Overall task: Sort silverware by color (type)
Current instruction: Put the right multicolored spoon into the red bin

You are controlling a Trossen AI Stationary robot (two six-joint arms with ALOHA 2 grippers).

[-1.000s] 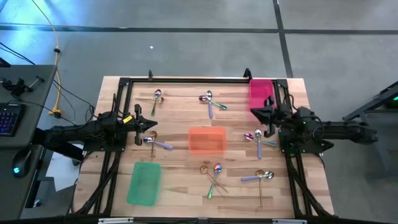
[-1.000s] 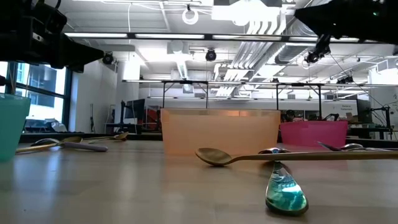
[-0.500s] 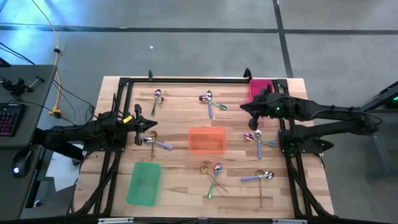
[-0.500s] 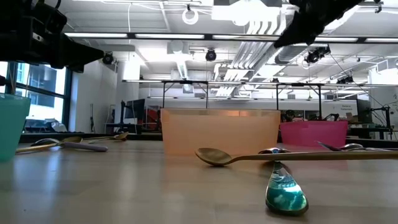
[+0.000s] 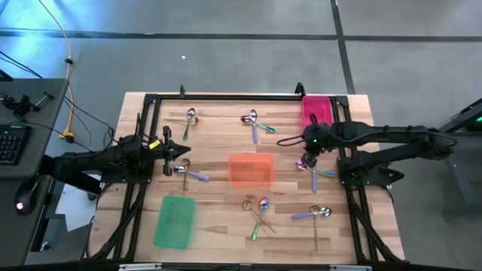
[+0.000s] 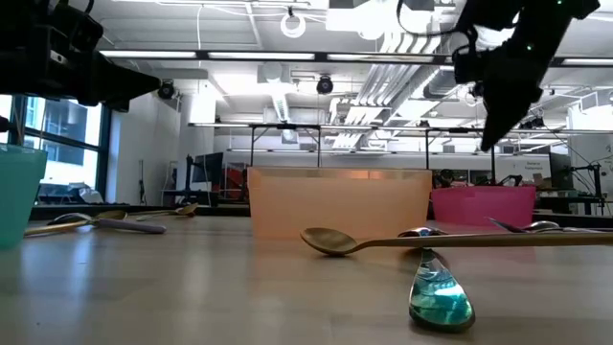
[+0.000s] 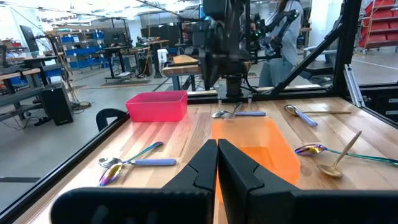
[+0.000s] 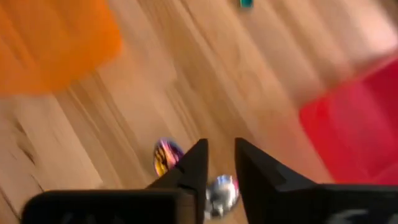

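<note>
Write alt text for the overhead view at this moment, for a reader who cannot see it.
The right gripper reaches over the spoons lying between the orange tray and the pink tray. The left gripper waits at the table's left side, shut and empty. Other spoons lie scattered on the wooden table, with a green tray near the front left.

We see a grey concrete floor around the wooden table, crossed by dark seams. At the left stands a desk with a keyboard, and a yellow cable hangs beside it. Level across the table, the room is a wide workshop with ceiling lights, exposed ducts, a window and blue storage bins.
</note>
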